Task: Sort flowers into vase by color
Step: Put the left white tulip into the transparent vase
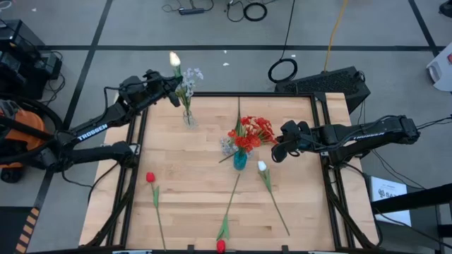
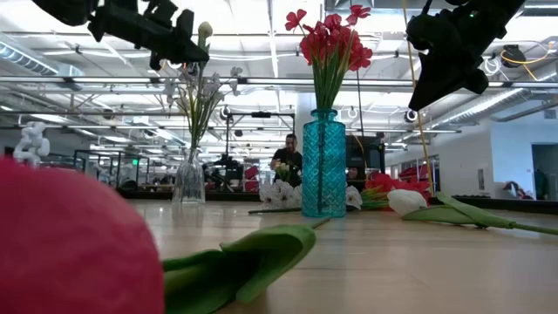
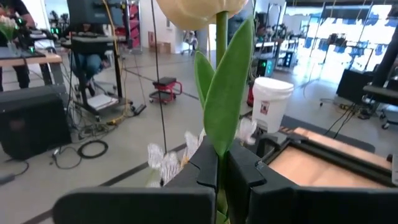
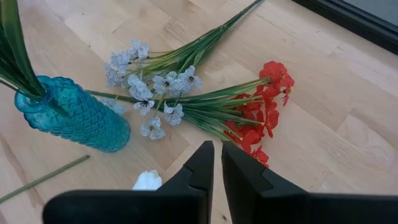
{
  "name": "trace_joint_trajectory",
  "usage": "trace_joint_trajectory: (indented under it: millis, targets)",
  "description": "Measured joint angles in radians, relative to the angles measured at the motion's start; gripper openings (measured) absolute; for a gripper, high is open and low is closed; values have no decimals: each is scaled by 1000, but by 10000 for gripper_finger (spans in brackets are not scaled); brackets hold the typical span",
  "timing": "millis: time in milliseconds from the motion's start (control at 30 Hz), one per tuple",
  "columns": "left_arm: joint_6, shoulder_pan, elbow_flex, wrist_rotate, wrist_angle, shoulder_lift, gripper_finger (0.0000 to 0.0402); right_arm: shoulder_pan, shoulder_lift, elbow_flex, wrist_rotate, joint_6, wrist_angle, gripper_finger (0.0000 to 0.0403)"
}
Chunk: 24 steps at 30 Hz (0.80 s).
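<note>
My left gripper (image 1: 172,94) is at the table's far left, beside a clear vase (image 1: 189,117) of pale sprigs (image 1: 192,75). It is shut on a white flower whose cream bloom (image 1: 174,59) stands above it. A teal vase (image 1: 240,160) holds red flowers (image 1: 248,137). My right gripper (image 4: 216,157) hovers shut and empty just right of it. A pale sprig (image 4: 149,93) and a red cluster (image 4: 268,107) lie flat on the table behind the teal vase. A white rosebud (image 1: 262,167) and two red blooms (image 1: 150,177) (image 1: 221,245) lie nearer. My left gripper pinches the white flower's green stem (image 3: 219,163) between its two fingers, just below the long leaf (image 3: 227,93). The fingers reach in level and lie across the stem. The flower stands upright above the fingers, lifted clear, its bloom (image 3: 200,9) on top.
The wooden table (image 1: 304,204) has a dark raised frame around it. Long stems stretch across its near half (image 1: 275,204). Bare wood lies at the far right. Beyond the far edge are cables and a black case (image 1: 332,81).
</note>
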Motion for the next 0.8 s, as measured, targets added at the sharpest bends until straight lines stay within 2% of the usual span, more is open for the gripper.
trace_joint_trajectory:
  millis: [133,267,333,467,633,800]
  targets:
    - [7,0,-7,0,-10,14,9,0,0,0,0,0,0,25]
    - [-12,0,-7,-6,-90,18,15,0,0,0,-1,0,0,25]
    - [-46,0,-8,-45,-126,18,27,0,0,0,-1,-1,0,25]
    - [-62,0,-8,-116,-200,18,61,0,0,0,-1,-1,0,25]
    - [-63,0,-8,-112,-254,18,118,0,0,0,-1,-9,0,25]
    - [-112,0,-8,-60,-260,18,177,0,0,0,0,-10,0,25]
